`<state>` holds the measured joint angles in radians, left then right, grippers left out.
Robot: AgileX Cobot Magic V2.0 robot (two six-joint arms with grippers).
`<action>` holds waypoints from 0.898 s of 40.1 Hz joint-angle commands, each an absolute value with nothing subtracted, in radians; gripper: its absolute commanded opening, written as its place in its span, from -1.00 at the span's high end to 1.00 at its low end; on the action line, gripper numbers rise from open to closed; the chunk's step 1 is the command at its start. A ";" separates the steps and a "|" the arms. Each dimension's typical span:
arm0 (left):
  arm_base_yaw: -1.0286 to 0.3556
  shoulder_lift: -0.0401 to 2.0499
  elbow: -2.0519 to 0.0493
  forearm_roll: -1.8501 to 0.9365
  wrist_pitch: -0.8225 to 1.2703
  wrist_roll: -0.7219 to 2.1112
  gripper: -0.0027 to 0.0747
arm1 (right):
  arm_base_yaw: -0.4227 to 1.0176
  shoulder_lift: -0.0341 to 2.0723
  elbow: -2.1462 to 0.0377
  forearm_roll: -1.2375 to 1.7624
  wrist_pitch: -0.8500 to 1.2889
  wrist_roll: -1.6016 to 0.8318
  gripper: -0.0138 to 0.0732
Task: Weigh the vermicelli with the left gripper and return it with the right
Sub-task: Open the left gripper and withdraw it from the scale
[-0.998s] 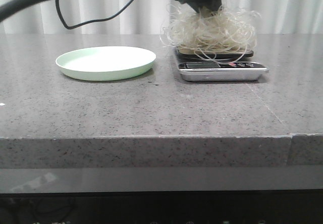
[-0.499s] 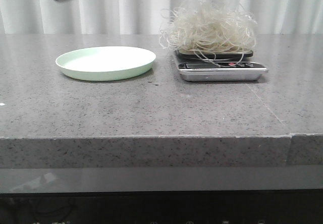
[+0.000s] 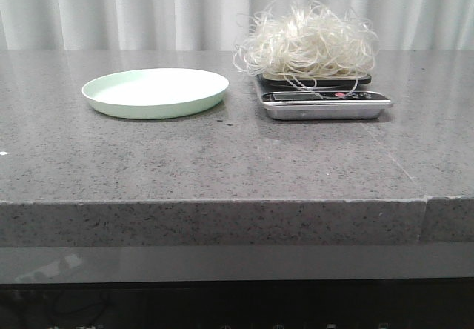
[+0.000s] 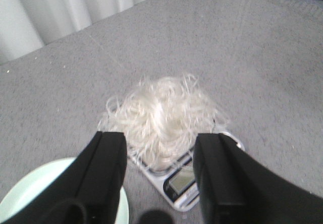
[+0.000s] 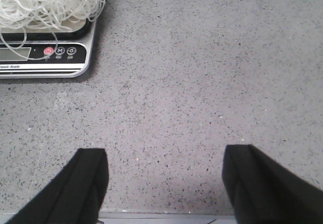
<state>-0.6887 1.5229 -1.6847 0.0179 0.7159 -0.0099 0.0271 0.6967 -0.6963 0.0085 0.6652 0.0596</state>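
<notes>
the vermicelli (image 3: 307, 44) sits as a loose, fluffy nest on the platform of the scale (image 3: 326, 103), spilling a little past its edges, with a few stray loops hanging over the display. by the look of it, it is very light, springy and tangled, so it should lift as one clump if taken deep through the middle of the heap; a shallow pinch at the fringe would likely pull out only a few strands, and brittle loops could snap or drop onto the counter (image 3: 222, 158). the pale green plate (image 3: 155, 92) stands just beside the scale, toward the robot's left, with nothing on it.

the left gripper (image 4: 160, 171) hangs above the nest with its fingers (image 4: 108, 168) wide apart, holding nothing and clear of the strands. the right gripper (image 5: 164, 183) hovers over bare counter near the scale, its fingers (image 5: 88, 183) also spread wide and touching nothing. the weighing looks done or under way; the return to the plate is not yet begun.
</notes>
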 commanded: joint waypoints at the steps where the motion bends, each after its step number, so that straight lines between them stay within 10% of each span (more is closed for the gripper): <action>1: -0.696 1.373 -1.551 0.020 0.580 -0.016 -0.13 | 0.022 0.701 -0.730 0.000 0.604 0.053 -0.67; 36: -0.696 0.642 -0.787 0.016 0.490 -0.016 -0.13 | 0.022 0.701 -0.730 0.000 0.606 0.053 -0.67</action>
<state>-0.6904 0.6772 -0.7767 0.0201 0.5686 -0.0099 0.0271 0.6967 -0.6963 0.0085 0.6652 0.0596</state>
